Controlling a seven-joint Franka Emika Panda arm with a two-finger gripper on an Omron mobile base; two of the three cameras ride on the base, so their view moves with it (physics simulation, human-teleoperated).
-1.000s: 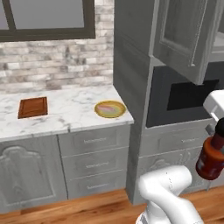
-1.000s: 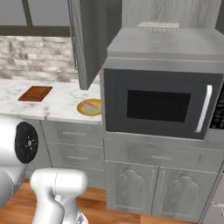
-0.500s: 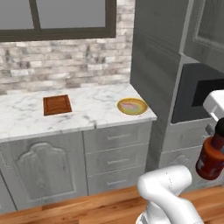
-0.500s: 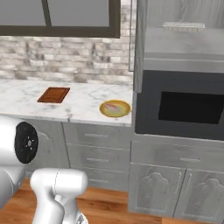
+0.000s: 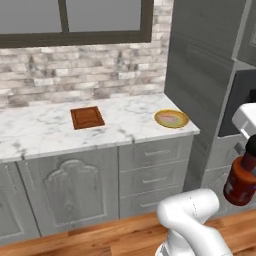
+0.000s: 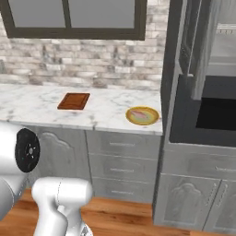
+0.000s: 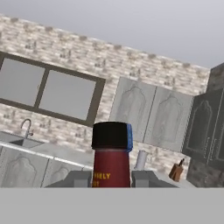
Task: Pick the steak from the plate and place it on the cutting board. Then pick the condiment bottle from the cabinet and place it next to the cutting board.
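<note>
One condiment bottle (image 5: 241,181) still in claw (image 7: 111,178)

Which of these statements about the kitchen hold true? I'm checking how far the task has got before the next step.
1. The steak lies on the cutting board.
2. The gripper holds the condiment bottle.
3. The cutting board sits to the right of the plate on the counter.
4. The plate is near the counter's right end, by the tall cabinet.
1. False. The steak lies on the plate; the cutting board is bare.
2. True. The gripper is shut on the condiment bottle, seen low at the right edge of the left base view.
3. False. In both base views the board lies left of the plate.
4. True.
</note>
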